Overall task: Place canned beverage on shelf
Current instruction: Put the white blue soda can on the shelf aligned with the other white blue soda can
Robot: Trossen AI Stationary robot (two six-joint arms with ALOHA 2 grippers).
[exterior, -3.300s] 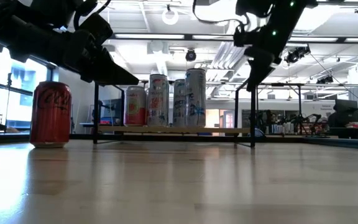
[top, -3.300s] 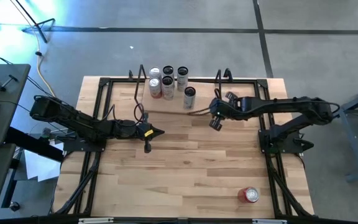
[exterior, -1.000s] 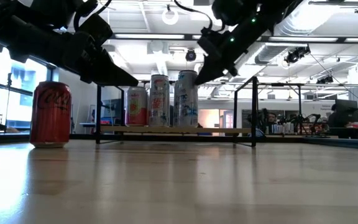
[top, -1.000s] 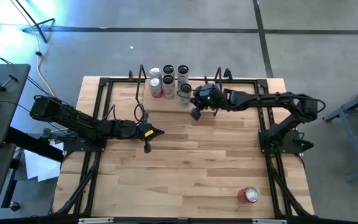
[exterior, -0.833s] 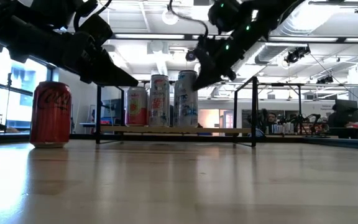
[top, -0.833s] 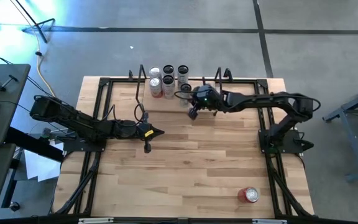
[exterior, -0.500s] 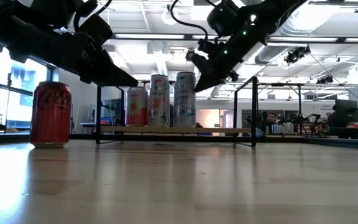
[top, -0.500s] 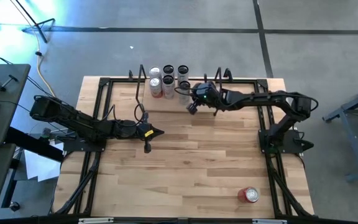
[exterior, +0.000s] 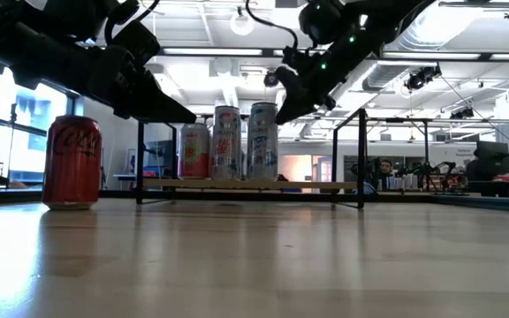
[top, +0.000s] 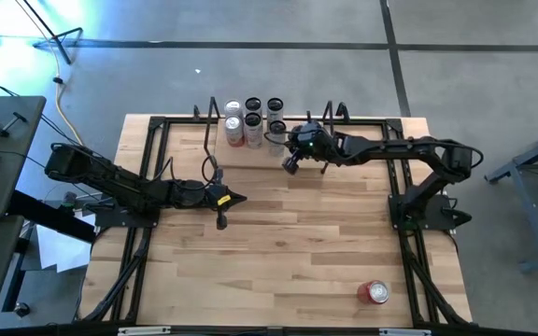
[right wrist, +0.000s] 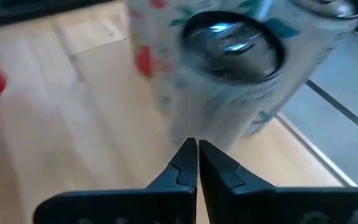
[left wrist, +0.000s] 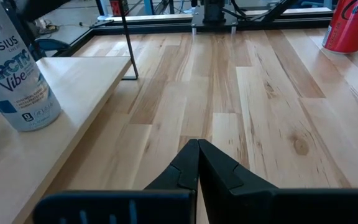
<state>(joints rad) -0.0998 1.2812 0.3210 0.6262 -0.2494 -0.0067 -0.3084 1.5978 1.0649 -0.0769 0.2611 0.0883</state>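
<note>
Several cans stand upright on the light-wood shelf (top: 250,161) at the table's far side, between its two black uprights. My right gripper (top: 285,140) is shut and slants down from the right, its tips (exterior: 278,113) beside the top of the nearest tall white can (exterior: 263,141), which fills the right wrist view (right wrist: 229,74). My left gripper (top: 243,198) is shut and empty, hovering over the table in front of the shelf's left part. A red cola can (top: 377,292) stands on its base near the table's near right corner. My right gripper has its shut fingertips (right wrist: 185,155) close to the tall white can's upper side wall (right wrist: 216,118), coming slanting down from the table's right. I cannot tell whether they touch it. The can stands upright on the shelf.
The shelf's black rod uprights (exterior: 137,159) (exterior: 360,159) stand at its ends. A black frame (top: 157,121) runs along the table's edges. The right third of the shelf plank (exterior: 316,185) is bare wood. A silver-topped can (left wrist: 17,74) with a red lower part is closest to my left gripper.
My right gripper has moved a little toward the table's left and far edge with its fingers shut, then risen slightly. The tall white can beside it has slid a little along the shelf toward the other cans and stayed upright.
</note>
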